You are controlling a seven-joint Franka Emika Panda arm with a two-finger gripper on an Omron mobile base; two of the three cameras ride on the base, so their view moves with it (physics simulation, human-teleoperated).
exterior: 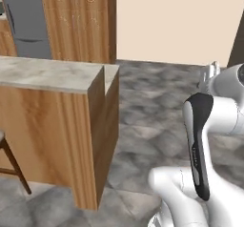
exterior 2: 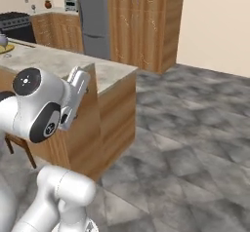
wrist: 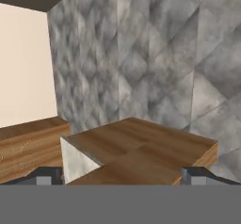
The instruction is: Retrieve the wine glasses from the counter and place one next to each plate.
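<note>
- Pincer (wrist: 120,177): jaws spread wide and empty; the hand view looks between the two dark tips at a nearby corner of the bar top (wrist: 75,159) and its wood sides.
- Floor (exterior: 157,126): grey mottled stone tiles, running back to a plain beige wall (exterior: 181,21).
- Bar top (exterior: 47,73): long pale marble slab on a plain wood front, ending in a notched corner. A dark stool leg (exterior: 14,166) stands against the front at the left.
- Tall wood cabinet (exterior: 78,21) beside a grey fridge (exterior: 26,18), behind the bar.
- Arm (exterior: 200,140): white with a dark panel, reaching out close to the bar's end.
- Right base view adds the kitchen's far side: a counter (exterior 2: 51,13) over wooden fronts, next to a black stove (exterior 2: 14,21). A small silver appliance (exterior 2: 71,4) and a small reddish item (exterior 2: 48,4) stand on it.
- Plate (exterior 2: 7,49): a golden-yellow rim at the far left edge of the bar top, cut by the frame. A rounded grey shape sits just above it, too cropped to identify.
</note>
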